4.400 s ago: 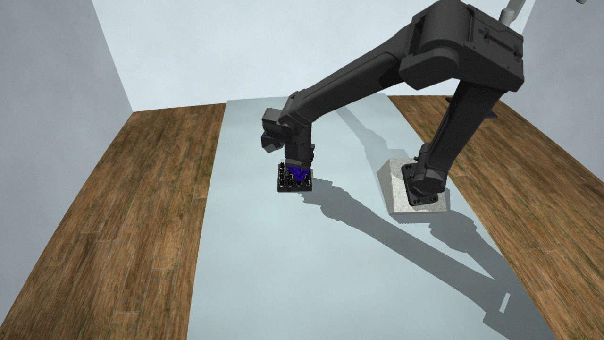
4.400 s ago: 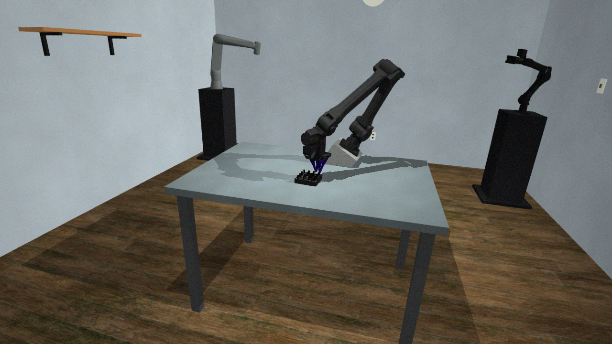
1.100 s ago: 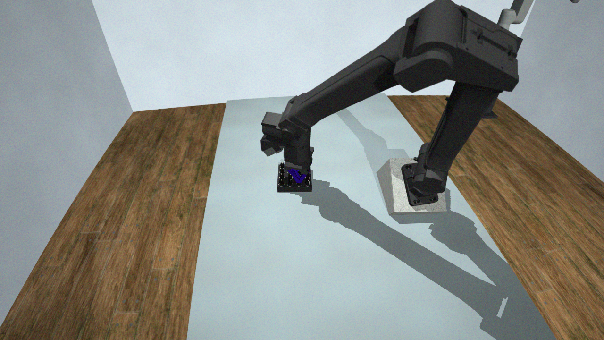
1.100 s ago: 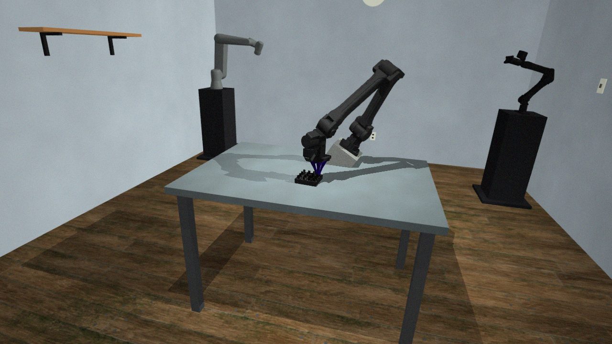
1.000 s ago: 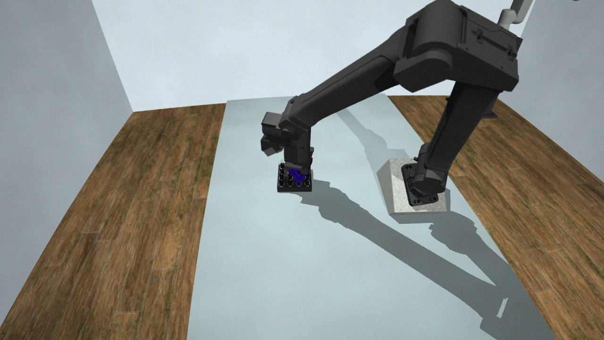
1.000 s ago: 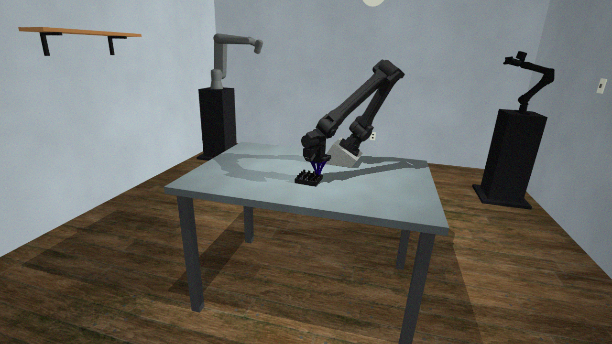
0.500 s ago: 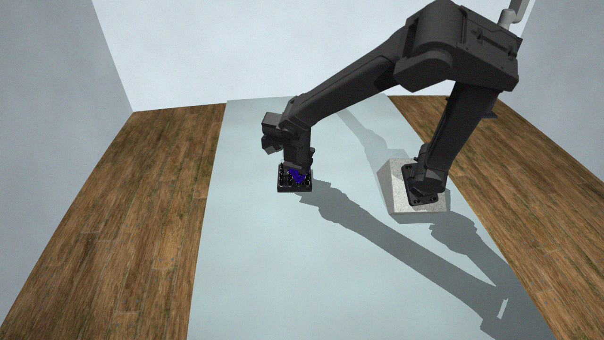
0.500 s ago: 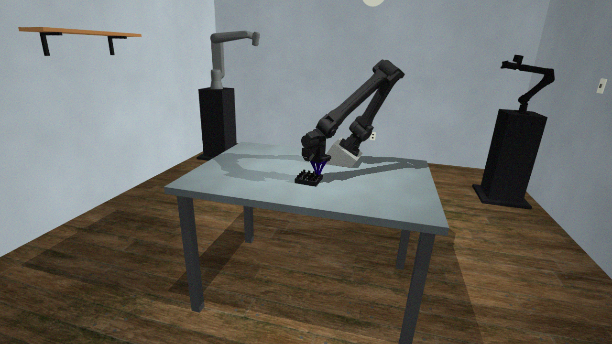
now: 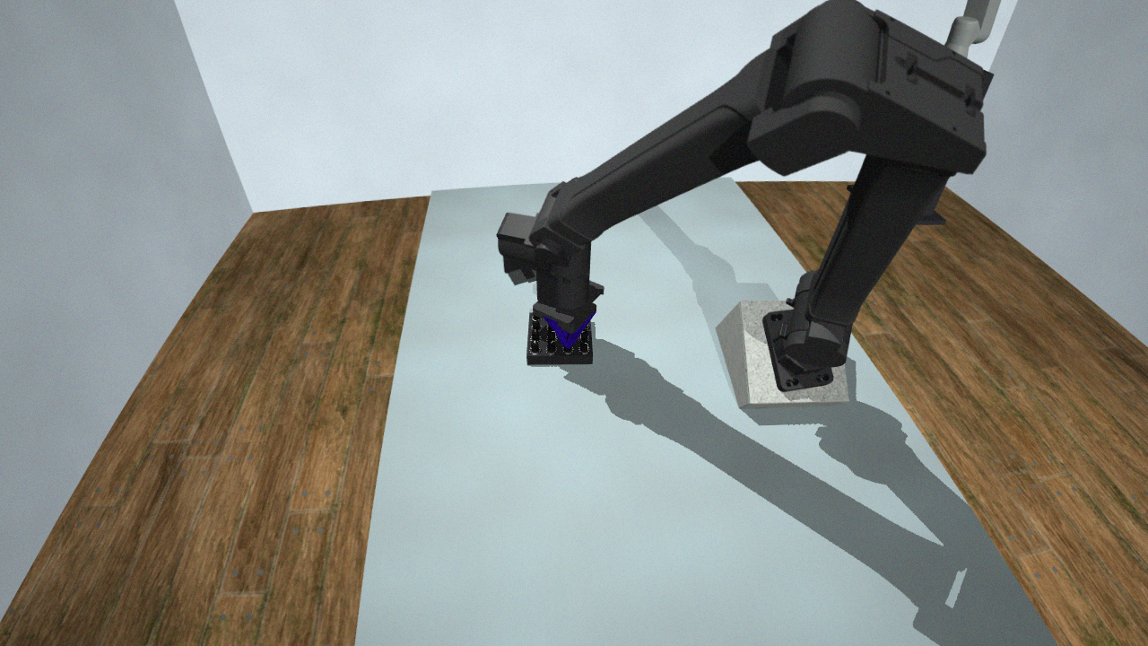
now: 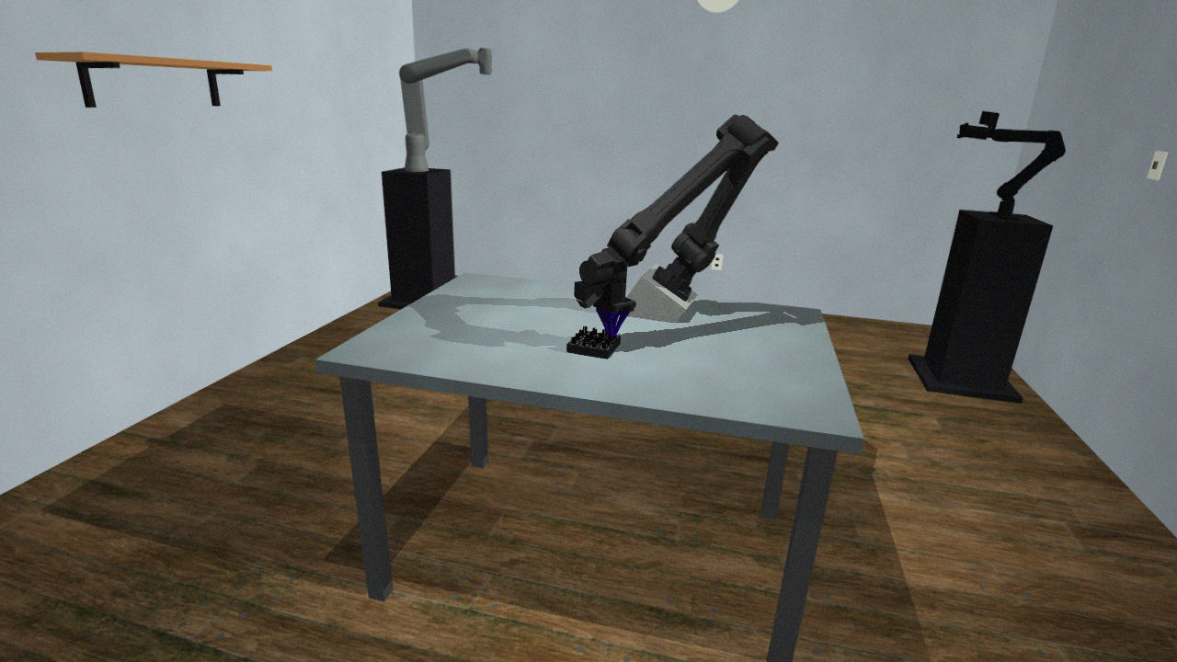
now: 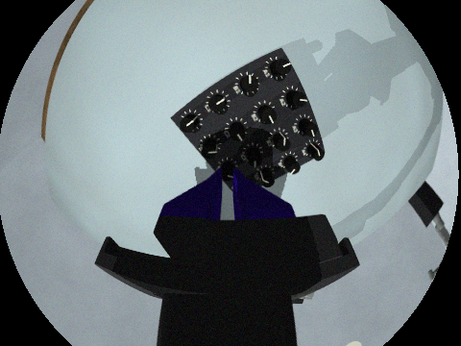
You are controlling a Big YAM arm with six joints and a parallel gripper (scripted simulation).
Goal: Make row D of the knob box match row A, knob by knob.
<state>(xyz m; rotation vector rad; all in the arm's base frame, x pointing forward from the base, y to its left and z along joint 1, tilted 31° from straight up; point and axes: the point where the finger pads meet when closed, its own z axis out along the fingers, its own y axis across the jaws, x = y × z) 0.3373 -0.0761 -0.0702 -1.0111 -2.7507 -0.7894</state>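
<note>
The claw looks clamped on knob D3, at the front of the knob box. From above, row A lies toward 12 o'clock. Any twist should stay centered on D3, clear of its neighbors.

And here's the arm, dark charcoal nearly all over, long tapering links joined by chunky rounded housings! Look upper right in the top view: a big blocky elbow with slotted recesses and small screw-like dots. Lower right, a black base plate with round holes near its corners. And at the other end, the gripper flashes deep blue-violet, wedge-shaped fingers against a matte black body!
</note>
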